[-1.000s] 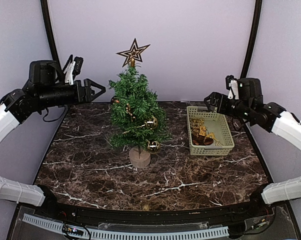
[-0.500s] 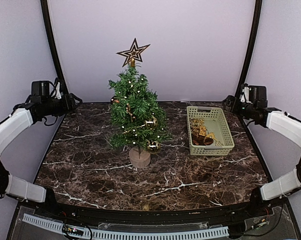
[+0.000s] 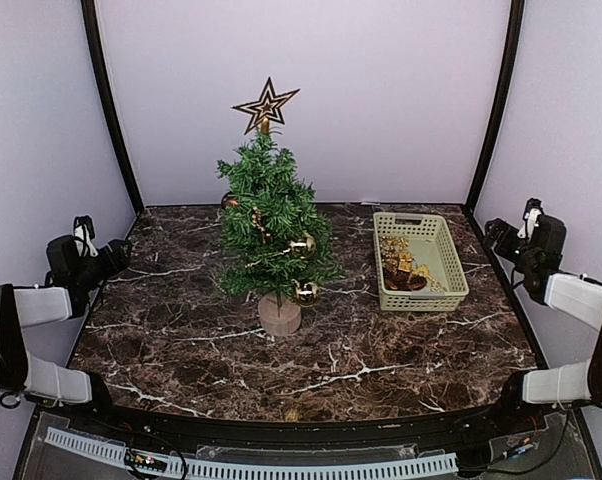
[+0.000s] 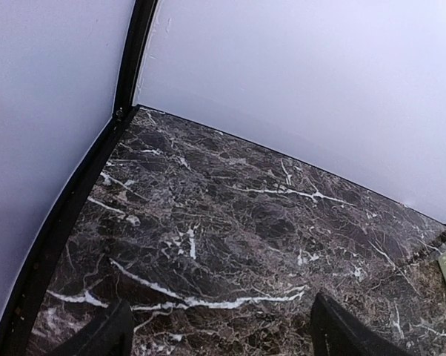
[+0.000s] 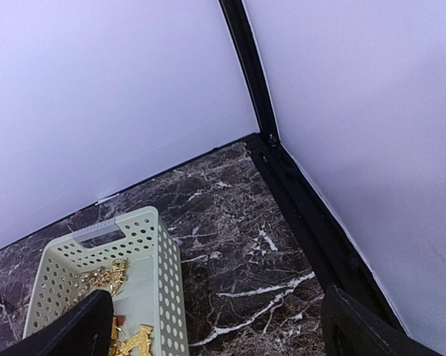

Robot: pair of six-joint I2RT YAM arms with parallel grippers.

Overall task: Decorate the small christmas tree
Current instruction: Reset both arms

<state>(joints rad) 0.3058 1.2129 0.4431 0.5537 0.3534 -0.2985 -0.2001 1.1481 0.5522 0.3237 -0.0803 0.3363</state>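
1. Far to the left of the small christmas tree, the left gripper hung by the edge of the table, its fingers spread wide with nothing between them
2. Upright on its round tan base stood the tree itself, mid-table, a star on top and gold baubles among the branches, with neither gripper touching it
3. Just right of the tree lay the pale green basket, with gold ornaments heaped along the side facing the tree
4. Far right of the tree, beyond the basket, the right gripper was wide open and held nothing
5. Judged from its narrow base, the tree could tip if an ornament were pushed hard into the branches, and a brushing finger could shake a hung bauble loose; a low reach from the right could catch the basket's rim and drag it
6. Left of the tree and in front of it the marble lay open for an approach; to the right the basket narrowed the way, and both grippers sat close to the side walls, with little room outward
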